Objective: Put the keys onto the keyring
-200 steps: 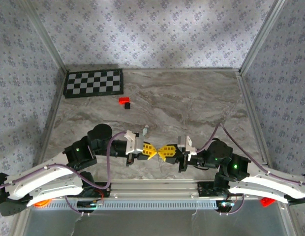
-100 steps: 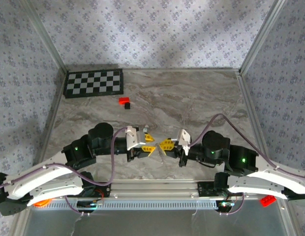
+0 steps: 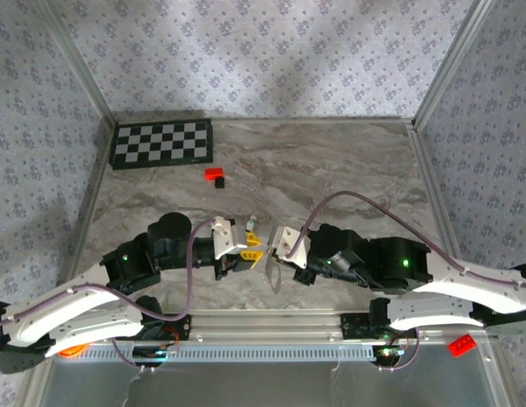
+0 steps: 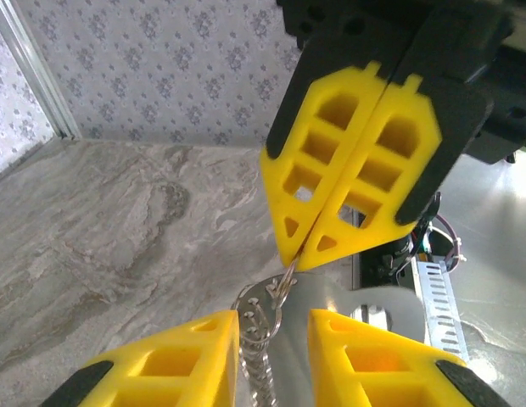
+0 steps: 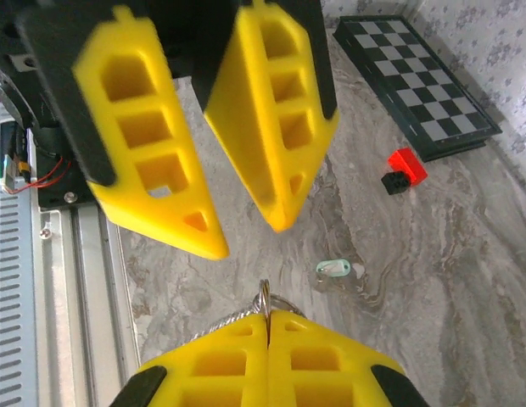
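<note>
Limply, fine beaded keyring (image 4: 255, 337) hangs from right gripper (image 4: 301, 259)

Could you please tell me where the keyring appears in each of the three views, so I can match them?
Top external: the keyring hangs from the right gripper, between the two arms.
Left wrist: the keyring is low centre, under the tip of the right gripper.
Right wrist: the keyring is bottom centre, pinched by the right gripper.
Shared landmark: the right gripper's shut yellow jaws holding the ring.
</note>
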Controlling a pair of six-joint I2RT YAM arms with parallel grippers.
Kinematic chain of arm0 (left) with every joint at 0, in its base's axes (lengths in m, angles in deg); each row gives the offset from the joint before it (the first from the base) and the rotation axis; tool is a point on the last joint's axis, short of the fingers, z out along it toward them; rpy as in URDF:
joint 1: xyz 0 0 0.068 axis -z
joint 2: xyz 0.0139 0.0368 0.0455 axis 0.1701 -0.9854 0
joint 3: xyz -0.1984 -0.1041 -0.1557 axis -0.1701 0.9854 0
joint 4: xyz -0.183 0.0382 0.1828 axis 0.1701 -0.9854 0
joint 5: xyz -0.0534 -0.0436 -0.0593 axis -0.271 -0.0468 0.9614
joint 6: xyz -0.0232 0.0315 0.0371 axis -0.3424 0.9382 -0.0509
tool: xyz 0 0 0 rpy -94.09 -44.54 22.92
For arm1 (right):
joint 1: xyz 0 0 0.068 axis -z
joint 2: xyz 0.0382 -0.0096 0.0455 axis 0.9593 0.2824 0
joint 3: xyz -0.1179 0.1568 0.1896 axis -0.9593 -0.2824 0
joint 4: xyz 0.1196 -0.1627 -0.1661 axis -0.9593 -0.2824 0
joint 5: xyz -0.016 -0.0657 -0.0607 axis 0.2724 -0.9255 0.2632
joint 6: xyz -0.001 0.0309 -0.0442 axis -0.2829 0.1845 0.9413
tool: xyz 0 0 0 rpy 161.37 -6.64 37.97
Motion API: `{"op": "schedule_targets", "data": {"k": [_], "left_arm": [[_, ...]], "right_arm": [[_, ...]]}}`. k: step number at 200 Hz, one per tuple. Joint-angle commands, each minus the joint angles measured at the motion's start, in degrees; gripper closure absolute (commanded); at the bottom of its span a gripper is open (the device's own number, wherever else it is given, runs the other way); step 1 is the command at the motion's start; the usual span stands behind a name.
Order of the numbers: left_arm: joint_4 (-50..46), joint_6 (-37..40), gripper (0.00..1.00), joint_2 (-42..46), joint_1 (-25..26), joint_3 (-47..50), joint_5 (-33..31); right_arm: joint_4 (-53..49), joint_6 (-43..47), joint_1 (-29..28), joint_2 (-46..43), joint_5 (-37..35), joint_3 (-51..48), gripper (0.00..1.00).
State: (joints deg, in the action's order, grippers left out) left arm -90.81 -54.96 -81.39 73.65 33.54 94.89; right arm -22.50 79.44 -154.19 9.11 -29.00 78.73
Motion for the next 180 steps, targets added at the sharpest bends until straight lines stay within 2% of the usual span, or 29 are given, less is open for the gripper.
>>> {"op": "schedule_targets", "data": {"k": [1, 137, 180], "left_arm": [[0.55, -1.31, 0.73, -1.0, -0.13, -1.74, -0.32], [6.76, -5.32, 0.78, -4.64, -0.13, -1.14, 4.09], [7.1, -5.91, 0.87, -5.0, -0.13, -1.29, 3.56]], "right_arm": [[-0.9, 3.4, -1.28, -0.76, -3.99, 2.2, 1.0], [5.15, 7.69, -5.03, -1.97, -7.74, -0.87, 1.0], [5.92, 7.79, -5.28, -3.57, -7.52, -3.9, 1.0]]}}
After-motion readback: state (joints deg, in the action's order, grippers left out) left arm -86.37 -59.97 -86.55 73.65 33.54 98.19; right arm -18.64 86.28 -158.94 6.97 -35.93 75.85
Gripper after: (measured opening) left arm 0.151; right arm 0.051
